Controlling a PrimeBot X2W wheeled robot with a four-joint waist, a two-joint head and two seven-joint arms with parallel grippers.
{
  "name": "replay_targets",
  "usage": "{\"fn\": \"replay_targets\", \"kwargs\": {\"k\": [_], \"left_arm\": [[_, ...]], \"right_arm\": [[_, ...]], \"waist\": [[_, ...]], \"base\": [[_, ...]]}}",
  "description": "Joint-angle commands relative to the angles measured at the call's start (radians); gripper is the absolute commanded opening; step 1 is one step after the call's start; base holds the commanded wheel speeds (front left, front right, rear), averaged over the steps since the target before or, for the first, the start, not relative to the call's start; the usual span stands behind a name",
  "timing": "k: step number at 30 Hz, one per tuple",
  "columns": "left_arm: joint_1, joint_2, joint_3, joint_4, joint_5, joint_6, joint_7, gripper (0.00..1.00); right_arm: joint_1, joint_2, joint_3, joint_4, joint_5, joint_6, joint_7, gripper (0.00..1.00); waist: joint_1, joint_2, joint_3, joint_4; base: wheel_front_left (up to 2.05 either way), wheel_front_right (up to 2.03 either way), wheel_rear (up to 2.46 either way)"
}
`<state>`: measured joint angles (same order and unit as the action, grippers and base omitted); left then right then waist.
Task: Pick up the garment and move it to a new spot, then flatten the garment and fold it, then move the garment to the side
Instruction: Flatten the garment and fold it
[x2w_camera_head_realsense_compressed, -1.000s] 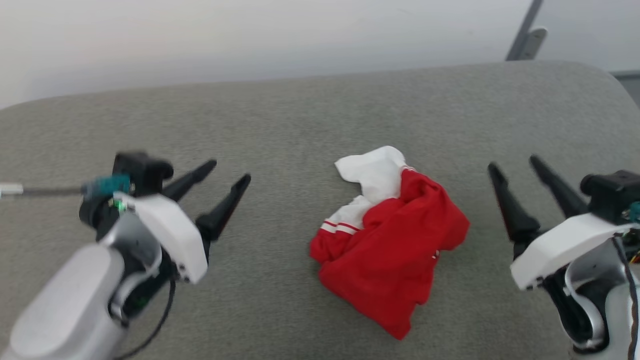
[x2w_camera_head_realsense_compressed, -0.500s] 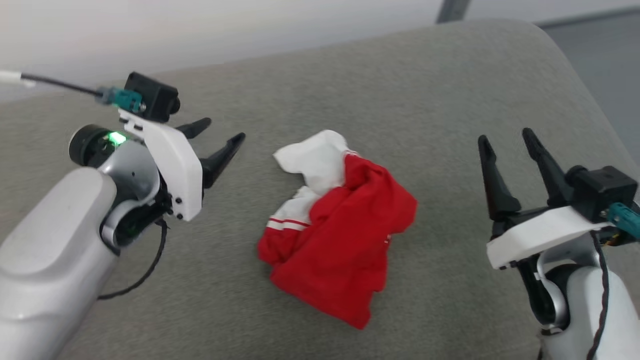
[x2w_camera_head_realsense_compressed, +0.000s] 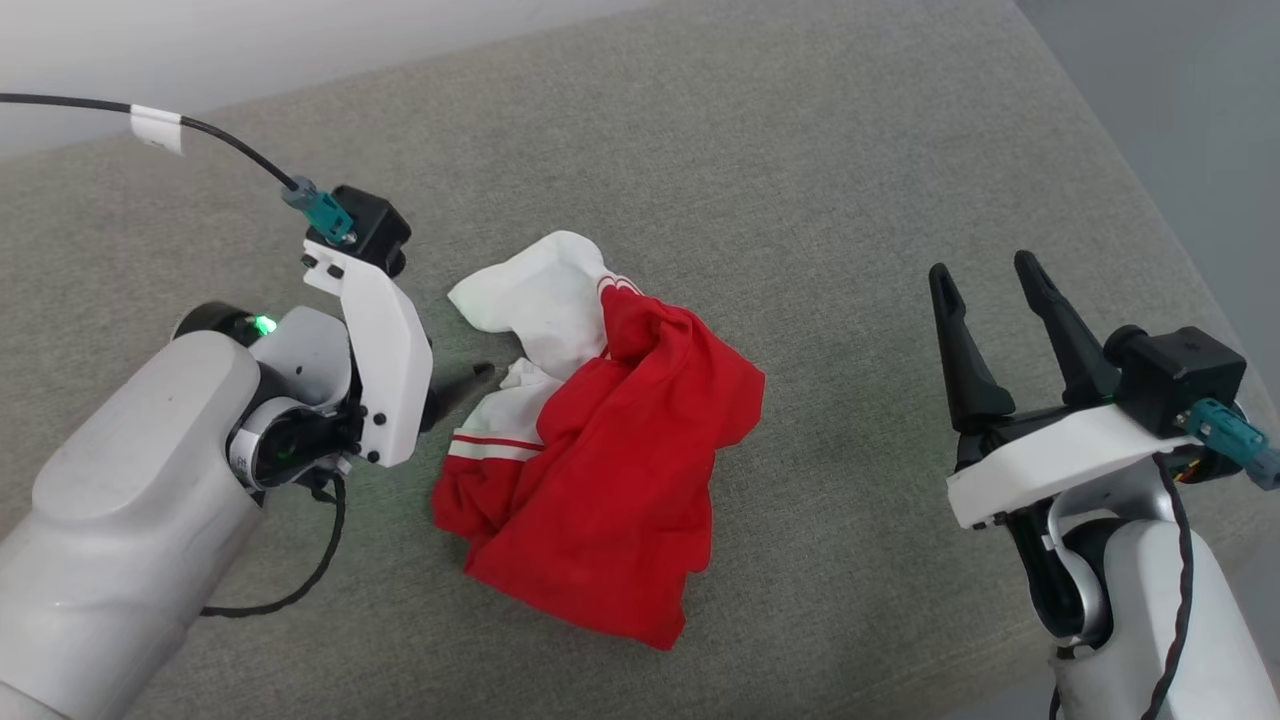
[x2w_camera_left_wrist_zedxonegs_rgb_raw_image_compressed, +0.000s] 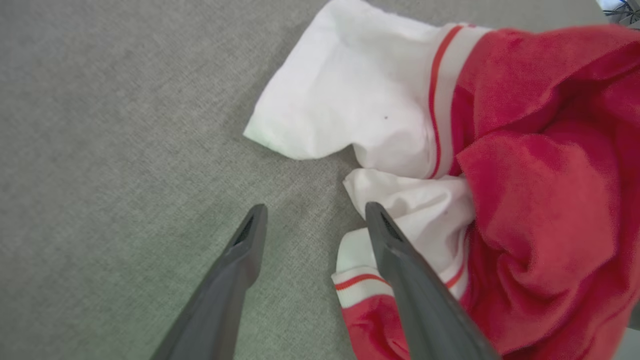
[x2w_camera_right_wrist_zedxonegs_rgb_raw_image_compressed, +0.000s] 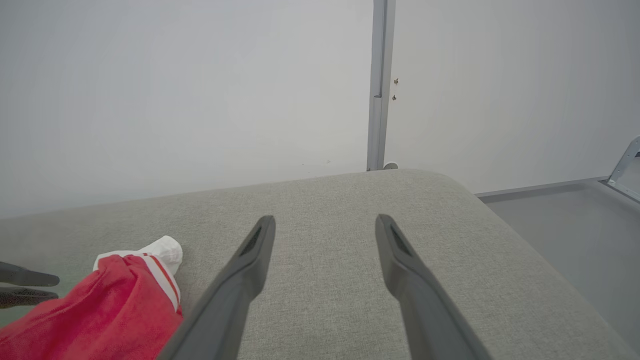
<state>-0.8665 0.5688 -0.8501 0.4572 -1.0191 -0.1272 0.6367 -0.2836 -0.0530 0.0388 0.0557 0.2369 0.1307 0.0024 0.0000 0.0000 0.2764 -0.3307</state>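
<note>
The garment lies crumpled in a heap mid-surface, red with a white cuff and striped trim at its far left. My left gripper is open and points at that white end from the left. In the left wrist view its gripper has bare grey surface between the fingers, and the right finger overlaps the edge of the garment. My right gripper stands open, well to the right of the heap. The right wrist view shows that gripper empty, with the garment at lower left.
The grey fabric-covered surface ends in a rounded edge on the right, with grey floor beyond. A pale wall and a metal post stand behind it. A black cable runs to the left wrist.
The head camera has shifted, so the whole scene slid left and up. My left gripper has come in toward the garment's white cuff end. The right gripper has stayed open to the right.
</note>
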Motion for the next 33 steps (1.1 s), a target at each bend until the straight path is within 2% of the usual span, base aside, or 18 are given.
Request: {"fn": "replay_targets", "kwargs": {"k": [1,9,11,17,18,19,23,29,33], "left_arm": [[0.008,0.0,-0.002,0.001,-0.015,0.004,0.009,1.0],[0.046,-0.009,-0.013,-0.041,-0.074,0.068,0.127,1.0],[0.051,0.001,-0.028,-0.047,-0.045,0.077,0.12,1.0],[0.091,-0.026,-0.055,0.004,-0.043,0.078,0.107,1.0],[0.093,-0.031,-0.059,0.016,-0.039,0.074,0.101,0.34],[0.093,-0.037,-0.062,0.024,-0.036,0.067,0.094,0.0],[0.082,-0.047,-0.06,0.042,-0.034,0.049,0.068,0.0],[0.036,-0.009,-0.022,0.041,-0.036,0.035,0.026,0.0],[0.024,0.036,0.017,0.019,-0.048,0.047,-0.001,0.0]], "right_arm": [[-0.013,0.003,0.0,0.0,0.002,0.0,-0.007,1.0],[-0.018,0.003,0.0,0.013,0.022,0.0,-0.017,1.0],[-0.02,0.003,0.002,0.015,0.027,0.0,-0.019,1.0],[-0.026,0.003,0.008,0.021,0.033,0.0,-0.02,1.0],[-0.026,0.003,0.008,0.022,0.033,0.0,-0.02,1.0],[-0.026,0.003,0.006,0.022,0.032,0.0,-0.019,1.0],[-0.022,0.003,-0.003,0.019,0.027,0.0,-0.014,1.0],[-0.005,0.003,-0.033,0.004,0.01,0.0,-0.002,1.0],[0.004,0.002,-0.054,-0.009,0.003,0.0,0.006,1.0]], "waist": [[0.0,0.0,0.006,-0.004],[0.0,0.0,0.013,-0.009],[0.0,0.0,0.015,-0.009],[0.0,0.0,0.015,-0.008],[0.0,0.0,0.014,-0.006],[0.0,0.0,0.012,-0.003],[0.0,0.0,0.002,0.011],[0.0,0.0,-0.019,0.055],[0.0,0.0,-0.032,0.088]], "base": [[0.0,0.0,0.0],[0.0,0.0,0.0],[0.0,0.0,0.0],[0.0,0.0,0.0],[0.0,0.0,0.0],[0.0,0.0,0.0],[0.0,0.0,0.0],[0.0,0.0,0.0],[0.0,0.0,0.0]]}}
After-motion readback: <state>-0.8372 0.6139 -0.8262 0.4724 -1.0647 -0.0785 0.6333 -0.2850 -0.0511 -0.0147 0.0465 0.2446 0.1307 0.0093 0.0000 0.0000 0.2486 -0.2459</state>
